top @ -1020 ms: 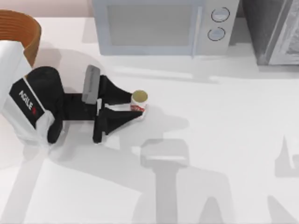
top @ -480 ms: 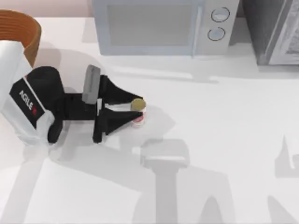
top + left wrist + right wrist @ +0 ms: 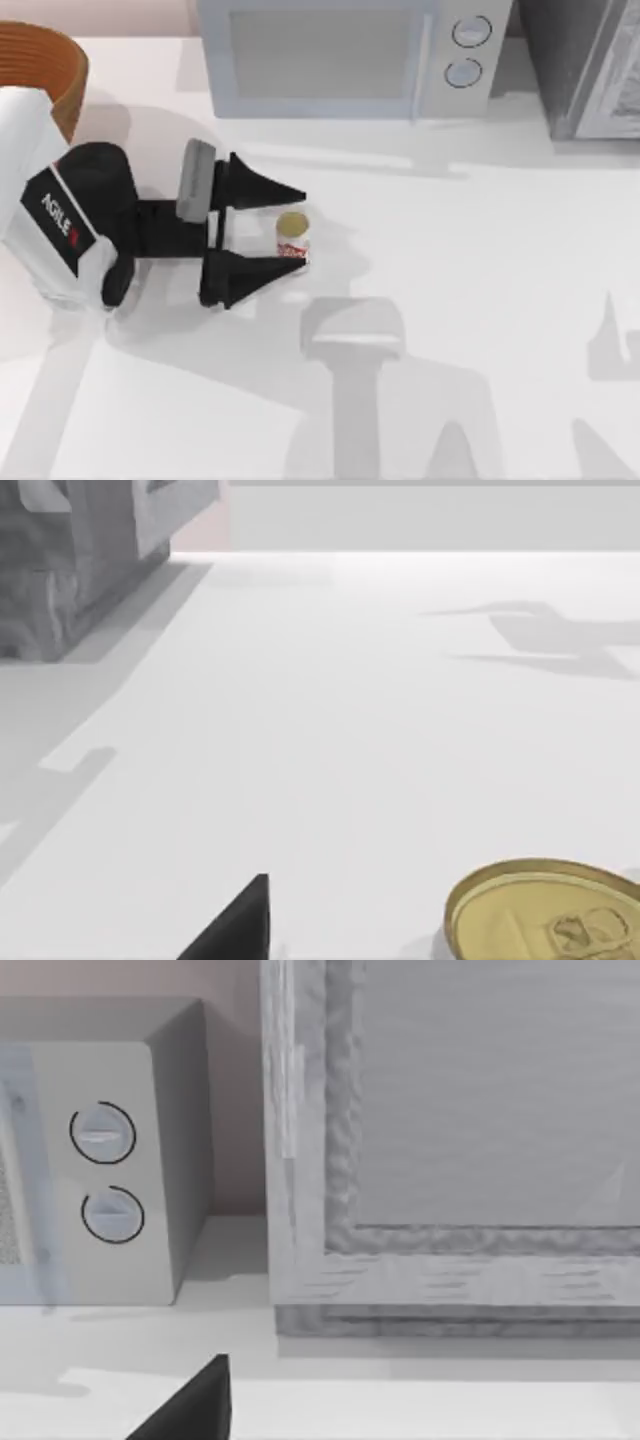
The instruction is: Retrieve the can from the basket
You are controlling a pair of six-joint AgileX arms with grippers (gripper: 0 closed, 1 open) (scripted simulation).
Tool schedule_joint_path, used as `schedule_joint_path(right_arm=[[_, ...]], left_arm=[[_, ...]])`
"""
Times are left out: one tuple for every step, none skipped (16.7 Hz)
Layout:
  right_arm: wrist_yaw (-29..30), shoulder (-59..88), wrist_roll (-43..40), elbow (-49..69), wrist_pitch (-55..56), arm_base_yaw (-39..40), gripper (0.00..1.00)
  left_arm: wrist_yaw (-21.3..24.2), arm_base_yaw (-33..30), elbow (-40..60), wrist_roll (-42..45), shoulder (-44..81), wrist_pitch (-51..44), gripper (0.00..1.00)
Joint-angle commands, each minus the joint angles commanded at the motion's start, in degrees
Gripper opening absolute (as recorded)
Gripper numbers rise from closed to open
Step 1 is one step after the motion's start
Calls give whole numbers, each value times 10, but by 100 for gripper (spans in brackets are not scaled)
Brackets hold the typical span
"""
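The can, gold-topped with a white and red side, stands upright on the white table, away from the basket. My left gripper is open around it, one black finger on each side with a gap to the can. The left wrist view shows the can's gold top and one fingertip. The orange-brown woven basket sits at the far left corner, partly behind my left arm. In the right wrist view one black fingertip of my parked right gripper stands far off centre, so it is open.
A grey-white microwave stands along the back edge, with a grey textured cabinet to its right. Arm shadows fall across the white table to the right of the can.
The left gripper's fingers have spread apart and let go of the can. The can has come down and now stands on the table, slightly nearer the front.
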Motion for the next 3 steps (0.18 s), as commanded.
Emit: schedule_joint_path(right_arm=[[0,0,0,0,0,0,100],[0,0,0,0,0,0,100],[0,0,0,0,0,0,100]], left_arm=[[0,0,0,0,0,0,100],[0,0,0,0,0,0,100],[0,0,0,0,0,0,100]])
